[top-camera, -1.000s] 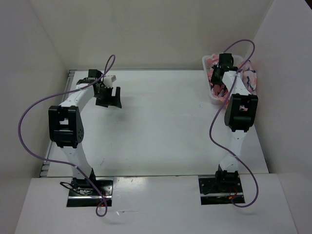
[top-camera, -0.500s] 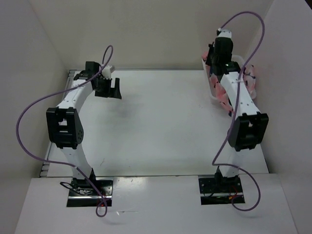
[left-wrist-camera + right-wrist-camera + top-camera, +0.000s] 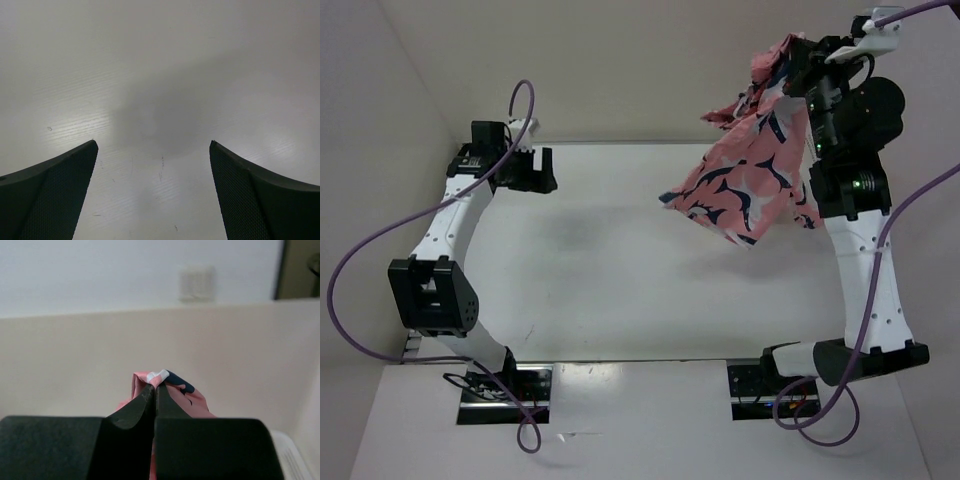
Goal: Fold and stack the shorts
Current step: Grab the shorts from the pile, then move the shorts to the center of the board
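Observation:
The salmon-pink shorts [image 3: 745, 180] with a navy and white print hang in the air at the upper right, high above the table. My right gripper [image 3: 798, 62] is shut on their top edge and holds them up. In the right wrist view the closed jaws [image 3: 155, 389] pinch a fold of the shorts [image 3: 172, 382], with the rest hidden behind the fingers. My left gripper [image 3: 530, 170] is open and empty at the far left of the table. In the left wrist view its fingers [image 3: 55, 185] stand wide apart over bare white table.
The white table [image 3: 620, 260] is walled by beige panels at the back and both sides. The white basket is hidden behind the hanging shorts and the right arm. Purple cables loop off both arms.
My right gripper has risen out of the basket at the back right and lifted the shorts high into the air. The left arm has swung a little left and back.

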